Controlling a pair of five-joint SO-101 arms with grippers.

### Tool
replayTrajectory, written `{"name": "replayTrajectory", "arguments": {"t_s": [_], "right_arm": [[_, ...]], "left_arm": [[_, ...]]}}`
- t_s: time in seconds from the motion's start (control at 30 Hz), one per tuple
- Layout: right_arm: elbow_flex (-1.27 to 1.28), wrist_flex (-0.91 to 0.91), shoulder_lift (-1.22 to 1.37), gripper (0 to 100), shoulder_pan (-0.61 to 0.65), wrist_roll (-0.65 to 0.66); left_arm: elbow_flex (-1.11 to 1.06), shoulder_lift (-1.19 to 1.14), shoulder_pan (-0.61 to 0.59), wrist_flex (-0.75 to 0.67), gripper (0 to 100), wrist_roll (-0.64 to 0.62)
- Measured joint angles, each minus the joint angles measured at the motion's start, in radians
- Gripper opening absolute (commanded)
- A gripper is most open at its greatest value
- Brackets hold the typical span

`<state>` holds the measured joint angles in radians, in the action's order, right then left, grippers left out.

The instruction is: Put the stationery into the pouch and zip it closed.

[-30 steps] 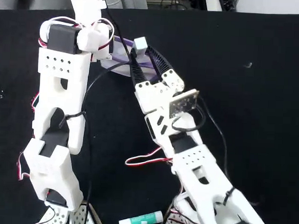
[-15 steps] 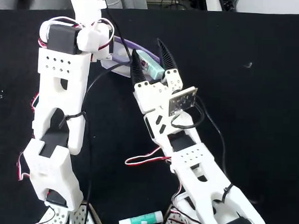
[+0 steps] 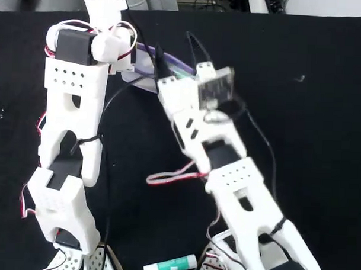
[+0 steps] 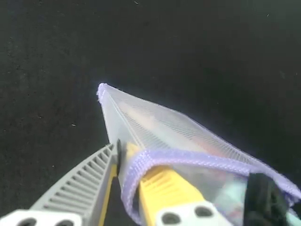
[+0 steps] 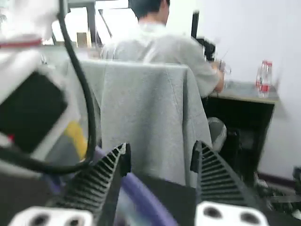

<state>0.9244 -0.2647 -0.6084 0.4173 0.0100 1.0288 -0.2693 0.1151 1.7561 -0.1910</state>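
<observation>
A clear pouch (image 4: 164, 132) with purple trim (image 3: 149, 58) hangs held up at the table's back. My left gripper (image 4: 121, 150) is shut on its rim, yellow finger (image 4: 160, 186) inside and grey finger outside. A teal and white item (image 3: 181, 76) lies at the pouch mouth, partly hidden by the right wrist. My right gripper (image 3: 173, 45) stands open above the pouch (image 5: 141, 197) with nothing between its black fingers (image 5: 106, 172). One black fingertip (image 4: 263, 197) shows by the pouch mouth. A green and white glue stick (image 3: 170, 266) lies at the front edge between the arm bases.
The left arm (image 3: 72, 107) stretches up the left side of the black table (image 3: 312, 104). A red and white cable (image 3: 167, 177) loops beside the right arm. Grey cloth (image 5: 141, 108) hangs behind the table.
My right gripper held the teal and white item over the pouch, then opened and let it drop at the mouth. It has since tipped upward, open. The left arm kept still.
</observation>
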Motion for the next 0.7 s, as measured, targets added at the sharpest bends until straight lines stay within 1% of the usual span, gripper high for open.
{"name": "replayTrajectory", "arguments": {"t_s": [0.07, 0.13, 0.2, 0.37, 0.5, 0.7], "right_arm": [[-0.115, 0.167, 0.003, 20.8, -0.003, 0.000], [-0.207, 0.284, 0.003, 20.8, -0.005, -0.002], [-0.253, 0.315, 0.003, 20.8, -0.008, 0.000], [-0.330, 0.316, 0.003, 20.8, -0.028, -0.002], [-0.408, 0.371, 0.003, 20.8, -0.140, -0.002], [-0.608, 0.600, 0.003, 20.8, -0.318, -0.006]], "left_arm": [[0.000, 0.000, -0.002, 0.000, 3, 0.000], [0.000, 0.000, -0.002, 0.000, 3, 0.000], [0.000, 0.000, -0.002, 0.000, 3, 0.000], [0.000, 0.000, 0.000, 0.000, 3, 0.000], [0.000, 0.000, -0.002, 0.000, 3, 0.000], [0.000, -0.035, -0.002, 0.000, 3, 0.000]]}}
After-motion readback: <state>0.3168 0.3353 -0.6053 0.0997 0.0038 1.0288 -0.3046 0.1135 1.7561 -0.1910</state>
